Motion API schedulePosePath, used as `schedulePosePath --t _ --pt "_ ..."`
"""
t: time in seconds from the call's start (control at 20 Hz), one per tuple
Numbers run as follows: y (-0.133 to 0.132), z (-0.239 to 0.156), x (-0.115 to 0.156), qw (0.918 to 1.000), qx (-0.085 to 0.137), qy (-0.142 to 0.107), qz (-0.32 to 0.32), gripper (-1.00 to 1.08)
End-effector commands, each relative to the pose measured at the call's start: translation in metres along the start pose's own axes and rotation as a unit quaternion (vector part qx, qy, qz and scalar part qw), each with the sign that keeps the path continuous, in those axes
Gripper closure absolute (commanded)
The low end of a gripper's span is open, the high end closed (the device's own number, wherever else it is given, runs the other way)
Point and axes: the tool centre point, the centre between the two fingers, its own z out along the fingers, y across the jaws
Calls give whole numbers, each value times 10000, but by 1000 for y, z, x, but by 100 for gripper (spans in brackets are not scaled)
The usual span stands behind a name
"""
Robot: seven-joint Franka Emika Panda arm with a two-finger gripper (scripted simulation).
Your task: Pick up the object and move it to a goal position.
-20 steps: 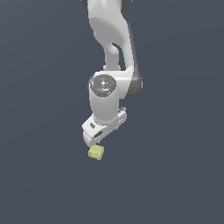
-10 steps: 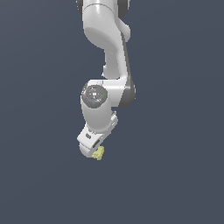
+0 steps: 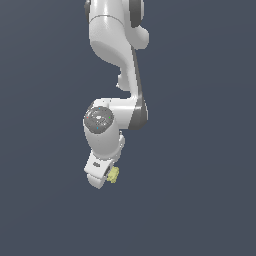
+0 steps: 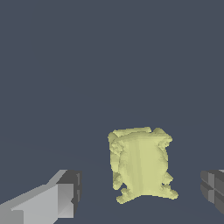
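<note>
Low in the centre of the exterior view, the white gripper (image 3: pixel 106 178) hangs from the glossy arm (image 3: pixel 115 45) with the object (image 3: pixel 113 174), a bumpy pale yellow-green block, at its tip. In the wrist view the object (image 4: pixel 141 165) sits between the grey fingertips (image 4: pixel 70 192), which stand wide with clear gaps either side, gripping nothing.

The block (image 4: pixel 141 166) stands between the two fingertips (image 4: pixel 65 197) with open gaps on both sides, touching neither. In the exterior view, the gripper (image 3: pixel 102 175) has bare space at its 6 and 9 o'clock; only the arm (image 3: pixel 117 55) rises at 12 o'clock.
</note>
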Motion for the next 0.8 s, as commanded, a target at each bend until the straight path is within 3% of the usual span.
schedulePosePath --t 0.0,0.75 --pt "4 3 -3 9998 -5 2 -187 -92" --pt "10 15 -8 9989 -9 2 -465 -92"
